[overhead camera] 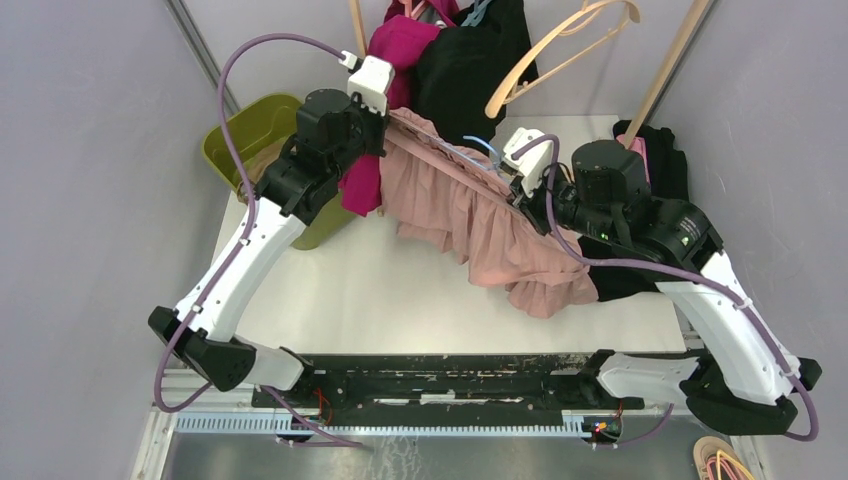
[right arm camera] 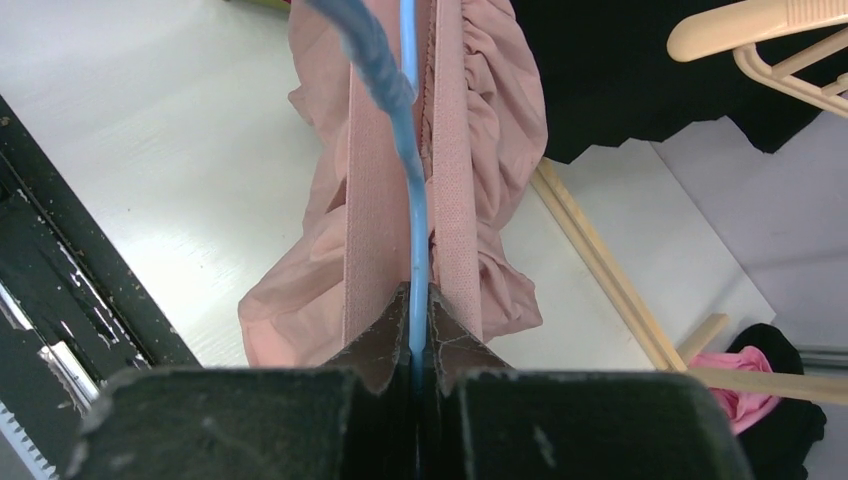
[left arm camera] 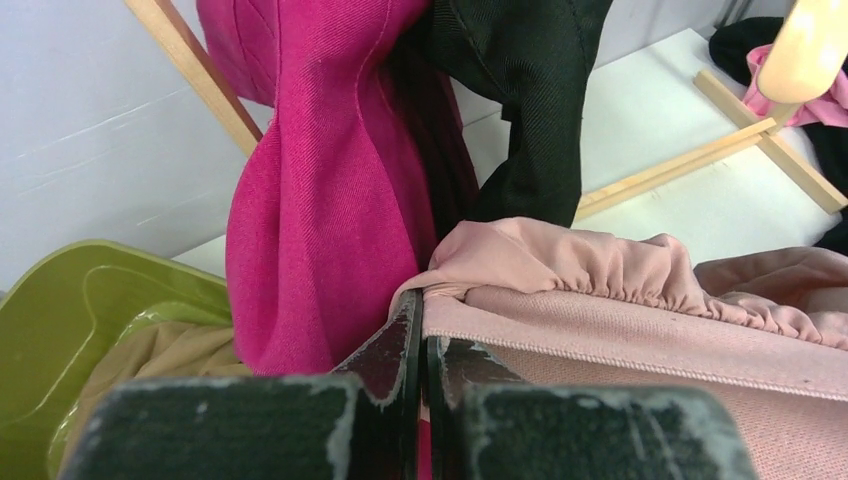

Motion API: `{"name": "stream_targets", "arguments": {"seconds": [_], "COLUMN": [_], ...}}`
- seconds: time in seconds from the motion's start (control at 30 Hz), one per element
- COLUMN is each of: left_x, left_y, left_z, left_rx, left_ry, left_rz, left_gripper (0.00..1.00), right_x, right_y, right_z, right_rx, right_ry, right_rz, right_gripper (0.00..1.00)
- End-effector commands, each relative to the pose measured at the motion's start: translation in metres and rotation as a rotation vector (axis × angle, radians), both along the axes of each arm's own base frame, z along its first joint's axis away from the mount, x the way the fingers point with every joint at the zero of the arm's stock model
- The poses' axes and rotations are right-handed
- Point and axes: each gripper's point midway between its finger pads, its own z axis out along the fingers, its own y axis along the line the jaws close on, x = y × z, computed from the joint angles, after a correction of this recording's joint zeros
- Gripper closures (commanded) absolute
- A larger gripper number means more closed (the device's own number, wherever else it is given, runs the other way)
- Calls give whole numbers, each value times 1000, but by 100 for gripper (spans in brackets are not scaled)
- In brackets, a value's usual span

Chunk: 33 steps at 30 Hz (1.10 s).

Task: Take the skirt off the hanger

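Top: pink ruffled skirt (overhead camera: 470, 210) stretched between left claw (overhead camera: 388, 113) and right claw (overhead camera: 518, 188), hem hanging above table (overhead camera: 400, 300); open tabletop toward bases.
Left wrist: left claw clamped on waistband end (magenta garment (left arm camera: 320, 200) touching).
Right wrist: right claw pinches blue hanger (right arm camera: 411, 170) between waistband layers.

Light is bright, even and diffuse, coming from above. The white table (overhead camera: 400, 290) shows no hard glare, though it looks nearly washed out in the right wrist view. Soft, faint shadows lie under the skirt (overhead camera: 470, 215). The overhead view is sharp throughout. Close to each wrist lens, the left fingers (left arm camera: 392, 355) and right fingers (right arm camera: 385, 345) look soft. Black cloth (left arm camera: 540, 90) loses detail in its folds.
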Motion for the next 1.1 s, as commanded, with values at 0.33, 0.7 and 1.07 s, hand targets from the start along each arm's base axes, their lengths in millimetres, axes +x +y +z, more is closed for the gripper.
{"name": "stream_targets", "arguments": {"seconds": [0.33, 0.7, 1.07], "left_x": [41, -2, -38], "left_y": [107, 66, 10], "left_z": [34, 42, 13], "left_rx": [28, -136, -161], "left_ry": [-103, -53, 49], "left_rz": [369, 155, -19], "left_gripper": [97, 97, 97], "right_x": [-46, 36, 65], "right_y": [-72, 15, 77], "right_z": [-1, 56, 124], "right_rx": [-65, 310, 491], "right_ry": [-19, -213, -300], "right_rz": [-95, -125, 8], "right_gripper": [99, 99, 99]}}
